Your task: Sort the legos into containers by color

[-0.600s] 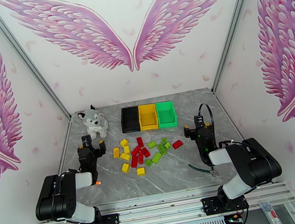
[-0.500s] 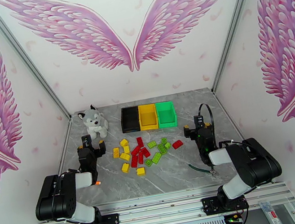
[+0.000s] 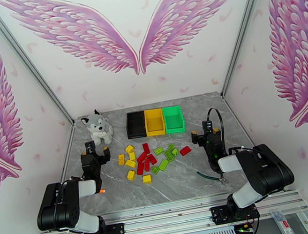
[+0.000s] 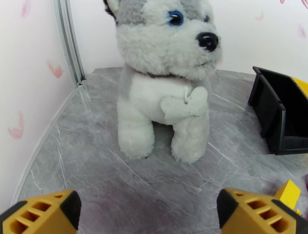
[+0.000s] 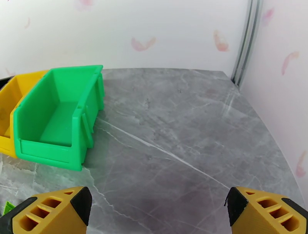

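Several red, yellow and light green legos [image 3: 149,158] lie scattered mid-table. Behind them stand three containers in a row: black [image 3: 135,124], yellow [image 3: 154,121] and green [image 3: 173,119], all empty. My left gripper [image 3: 97,150] hovers open to the left of the pile, facing the plush husky; in the left wrist view its jaws [image 4: 148,208] are wide apart with nothing between them, a yellow lego [image 4: 288,192] at lower right. My right gripper [image 3: 205,131] is open to the right of the pile; in the right wrist view [image 5: 158,202] it faces bare table beside the green container [image 5: 50,152].
A plush husky [image 3: 98,127] sits at the back left, close in front of the left gripper [image 4: 165,77]. A thin green cable [image 3: 210,176] lies near the right arm's base. Walls and metal posts border the grey marble table [image 3: 175,185] on three sides.
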Tool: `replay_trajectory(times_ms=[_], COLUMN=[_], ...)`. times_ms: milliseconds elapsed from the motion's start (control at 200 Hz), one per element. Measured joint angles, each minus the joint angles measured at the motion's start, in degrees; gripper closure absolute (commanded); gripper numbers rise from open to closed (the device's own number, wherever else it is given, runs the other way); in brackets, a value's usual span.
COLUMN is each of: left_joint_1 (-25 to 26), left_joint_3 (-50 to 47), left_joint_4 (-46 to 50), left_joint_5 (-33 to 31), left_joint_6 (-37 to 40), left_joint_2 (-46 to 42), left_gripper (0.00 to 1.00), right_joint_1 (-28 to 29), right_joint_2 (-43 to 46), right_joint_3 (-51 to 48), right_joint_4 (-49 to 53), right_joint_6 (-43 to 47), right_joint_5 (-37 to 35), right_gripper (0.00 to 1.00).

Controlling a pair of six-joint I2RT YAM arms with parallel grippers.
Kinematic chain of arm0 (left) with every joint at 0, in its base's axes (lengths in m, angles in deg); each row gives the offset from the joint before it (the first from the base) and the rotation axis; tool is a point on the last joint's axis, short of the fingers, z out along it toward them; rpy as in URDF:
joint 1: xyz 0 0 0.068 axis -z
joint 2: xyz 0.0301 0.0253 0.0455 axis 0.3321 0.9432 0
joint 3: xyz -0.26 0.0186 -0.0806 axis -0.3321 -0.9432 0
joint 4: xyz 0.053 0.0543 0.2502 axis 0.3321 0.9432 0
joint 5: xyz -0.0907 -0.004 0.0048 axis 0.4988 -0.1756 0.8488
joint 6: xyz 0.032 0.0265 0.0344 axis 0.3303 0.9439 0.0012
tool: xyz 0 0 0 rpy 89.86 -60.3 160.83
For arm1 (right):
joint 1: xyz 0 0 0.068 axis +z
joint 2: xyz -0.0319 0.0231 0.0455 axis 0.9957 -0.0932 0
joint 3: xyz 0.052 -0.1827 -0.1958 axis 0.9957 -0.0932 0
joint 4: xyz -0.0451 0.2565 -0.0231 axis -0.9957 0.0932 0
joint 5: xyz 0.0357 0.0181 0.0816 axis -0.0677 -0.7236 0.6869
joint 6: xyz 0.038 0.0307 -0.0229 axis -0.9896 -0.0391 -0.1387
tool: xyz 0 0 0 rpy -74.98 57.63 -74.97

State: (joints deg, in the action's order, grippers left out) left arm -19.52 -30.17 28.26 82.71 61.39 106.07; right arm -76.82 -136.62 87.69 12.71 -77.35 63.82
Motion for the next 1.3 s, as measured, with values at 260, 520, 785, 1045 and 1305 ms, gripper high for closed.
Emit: replay_trajectory(times_ms=[260,520,785,1045,1305], left_joint_1=[-0.04,-0.9,-0.9,2.73,4.79], left_joint_3=[0.0,0.02,0.04,0.09,6.67], left_joint_4=[0.02,0.02,0.46,9.01,28.0], left_joint_5=[0.13,0.98,1.05,-9.22,-13.16], left_joint_6=[-0.02,-0.22,-0.57,-1.88,-17.4], left_joint_2=[0.0,0.0,-0.17,-13.64,-34.88], left_gripper=[0.01,0.01,0.01,0.01,0.01], right_joint_1=[-0.07,-0.07,-0.07,2.4,3.54], right_joint_2=[0.0,0.0,0.0,10.69,29.44], right_joint_3=[0.0,0.0,0.0,1.09,11.58], right_joint_4=[-0.02,0.0,0.46,11.78,38.29], right_joint_6=[0.13,1.2,1.11,0.07,-22.64], right_joint_5=[1.31,5.16,5.11,-3.3,-8.66], right_gripper=[0.01,0.01,0.01,0.01,0.01])
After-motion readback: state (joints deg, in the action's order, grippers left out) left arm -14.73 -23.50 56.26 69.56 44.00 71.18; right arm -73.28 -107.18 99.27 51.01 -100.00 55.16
